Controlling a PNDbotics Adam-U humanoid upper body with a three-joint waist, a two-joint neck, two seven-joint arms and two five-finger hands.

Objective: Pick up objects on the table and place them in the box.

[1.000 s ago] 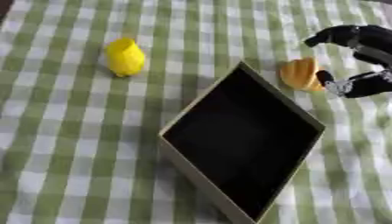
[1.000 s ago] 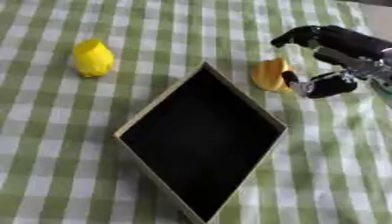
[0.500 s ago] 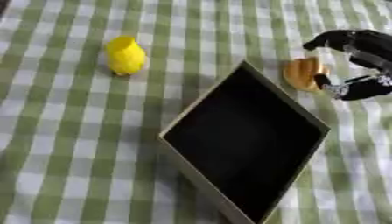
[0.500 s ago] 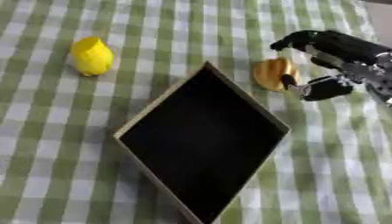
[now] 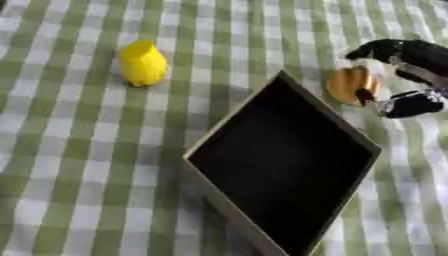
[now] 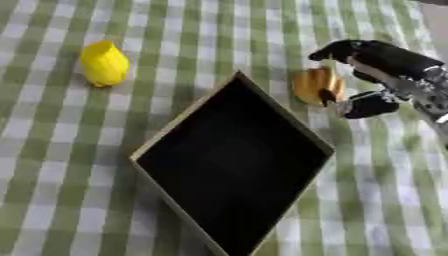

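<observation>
Green-checked cloth (image 5: 52, 150). Your right hand (image 6: 378, 75) reaches, open, for the orange object (image 6: 315, 86), apparently touching it (beside the box (image 6: 234, 165)); yellow object (image 6: 104, 63) well apart.

your right hand (image 6: 378, 75) is the only body part you've got in shot, coming in from the right edge. it's mostly glossy black: rounded, bulbous finger segments with a dull sheen on top. the fingertips (image 6: 320, 53) end in blunt black caps. the thumb (image 6: 367, 105) is a thicker black lump, slightly shiny, with a small lighter patch near its base. behind the fingers you can see silver-grey metal at the joints and along the wrist (image 6: 429, 90), a paler band against the black shell. a thin light strip runs along the back of the hand. no cables, screws or printed markings can be made out.
</observation>
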